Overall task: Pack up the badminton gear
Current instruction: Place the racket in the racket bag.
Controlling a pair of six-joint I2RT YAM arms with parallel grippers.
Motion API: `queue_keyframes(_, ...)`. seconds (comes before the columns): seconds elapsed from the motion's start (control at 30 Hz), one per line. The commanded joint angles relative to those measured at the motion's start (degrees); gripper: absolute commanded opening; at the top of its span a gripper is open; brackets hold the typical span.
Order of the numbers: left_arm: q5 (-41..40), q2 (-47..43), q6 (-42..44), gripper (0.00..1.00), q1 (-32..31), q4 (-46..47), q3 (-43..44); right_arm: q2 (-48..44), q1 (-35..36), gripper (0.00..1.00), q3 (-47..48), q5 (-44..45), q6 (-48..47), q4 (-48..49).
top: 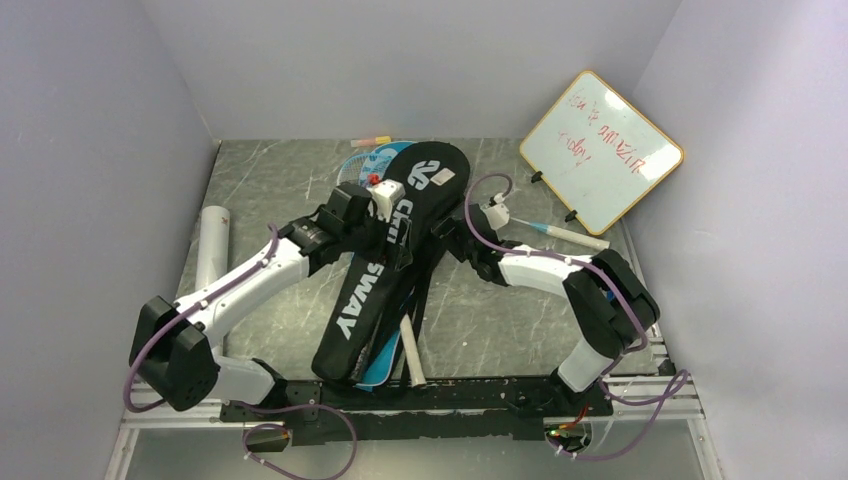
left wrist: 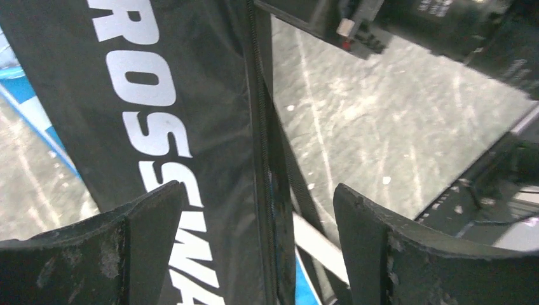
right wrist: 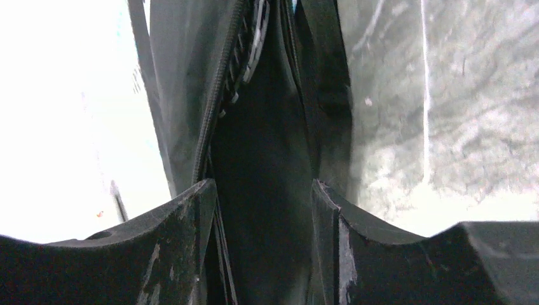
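Black racket bag point(top: 365, 290) is judged limp; its zip edge point(left wrist: 259, 127) is best pinched. Left gripper point(left wrist: 257, 190) is released; right gripper point(right wrist: 262, 184) is part open.

The black bag point(top: 385, 270) covers most of the blue bag point(top: 380, 374); only its edges show. Red writing on the whiteboard point(top: 600, 150) is too small to read. The right wrist view's left side is washed out white.
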Motion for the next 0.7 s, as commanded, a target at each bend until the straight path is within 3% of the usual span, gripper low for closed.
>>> queue_keyframes(0.0,-11.29,-3.33,4.78,0.91,-3.27,-3.23,0.22,-3.91,0.14,0.59,-0.89,-9.82,-1.60,-1.64)
queue_keyframes(0.13,-14.69,-5.58,6.58,0.90,-6.04,-4.72,-1.92,-6.32,0.16,0.56,-6.04,-20.48,-4.80,1.34)
queue_keyframes(0.33,-14.38,-8.08,4.79,0.81,-6.47,-4.72,-6.48,-5.49,0.50,0.37,-11.04,-35.94,-7.43,10.94)
queue_keyframes(0.57,-15.30,-6.44,2.28,0.79,-8.86,-3.75,-9.84,-4.30,2.43,0.32,-11.52,-37.55,-9.24,12.86)
queue_keyframes(0.67,-16.55,-5.73,1.89,0.75,-9.89,-3.44,-10.21,-2.92,2.53,0.25,-10.74,-37.75,-9.33,12.96)
